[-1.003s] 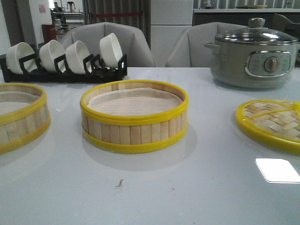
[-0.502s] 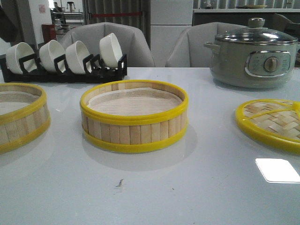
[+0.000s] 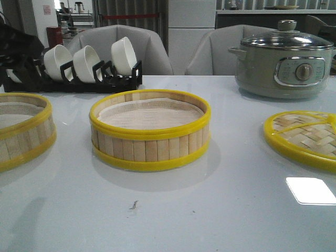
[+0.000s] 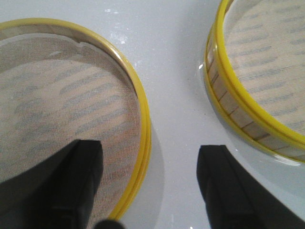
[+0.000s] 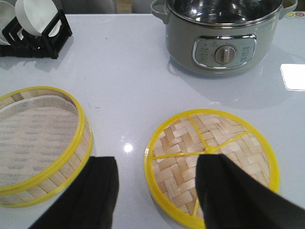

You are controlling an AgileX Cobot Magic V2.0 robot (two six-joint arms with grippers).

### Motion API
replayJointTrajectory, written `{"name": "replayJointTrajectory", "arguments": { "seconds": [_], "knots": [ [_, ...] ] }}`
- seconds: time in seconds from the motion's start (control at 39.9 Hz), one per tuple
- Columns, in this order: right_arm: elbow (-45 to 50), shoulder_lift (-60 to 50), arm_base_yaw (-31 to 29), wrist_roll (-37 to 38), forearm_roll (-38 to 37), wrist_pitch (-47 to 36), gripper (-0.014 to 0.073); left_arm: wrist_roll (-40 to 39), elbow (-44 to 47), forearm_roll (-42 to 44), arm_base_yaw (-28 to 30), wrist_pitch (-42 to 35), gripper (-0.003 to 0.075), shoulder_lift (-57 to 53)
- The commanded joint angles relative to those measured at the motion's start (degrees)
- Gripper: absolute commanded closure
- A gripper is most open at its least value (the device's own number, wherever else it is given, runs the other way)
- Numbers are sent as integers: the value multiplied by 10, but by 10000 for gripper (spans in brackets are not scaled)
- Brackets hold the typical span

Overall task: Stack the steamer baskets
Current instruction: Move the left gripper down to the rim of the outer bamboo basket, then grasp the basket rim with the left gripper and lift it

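Observation:
Two steamer baskets with yellow rims and white liners stand on the white table: one in the middle (image 3: 150, 131), one at the left edge (image 3: 23, 128). In the left wrist view my left gripper (image 4: 152, 186) is open above the left basket (image 4: 62, 95). It straddles the basket's near rim, one finger (image 4: 81, 181) over the liner and the other over bare table. The middle basket (image 4: 267, 71) lies beside it. My left arm shows as a dark shape (image 3: 18, 47) at the front view's upper left. My right gripper (image 5: 157, 191) is open and empty, above the gap between the middle basket (image 5: 38, 138) and the lid.
A flat woven lid (image 3: 307, 137) with a yellow rim lies at the right, also in the right wrist view (image 5: 212, 162). A grey electric pot (image 3: 283, 60) stands at the back right. A black rack of white bowls (image 3: 89, 65) stands at the back left.
My left arm has come into the front view at the upper left and now covers the leftmost bowl. The baskets and the lid have not moved.

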Motion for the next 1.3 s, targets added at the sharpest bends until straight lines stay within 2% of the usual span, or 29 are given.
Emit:
{"name": "replayJointTrajectory", "arguments": {
  "seconds": [0.0,0.35,0.98,1.05,1.1,1.25,1.28],
  "knots": [
    [-20,-4,1,-5,-5,-43,118,-1,-44,5,-4,-42,235,18],
    [-20,-4,1,-5,-5,-36,118,-1,-129,14,-4,-23,235,127],
    [-20,-4,1,-5,-5,-21,118,-2,-134,27,6,-24,244,183],
    [-20,-4,1,-5,-5,-21,118,-2,-134,27,6,-22,293,183],
    [-20,-4,1,-5,-5,-21,118,-2,-134,27,6,-22,356,183],
    [-20,-4,1,-5,-5,-21,118,-2,-134,27,6,-12,650,183],
    [-20,-4,1,-5,-5,-21,118,-2,-134,27,6,-10,629,183]
  ]
}}
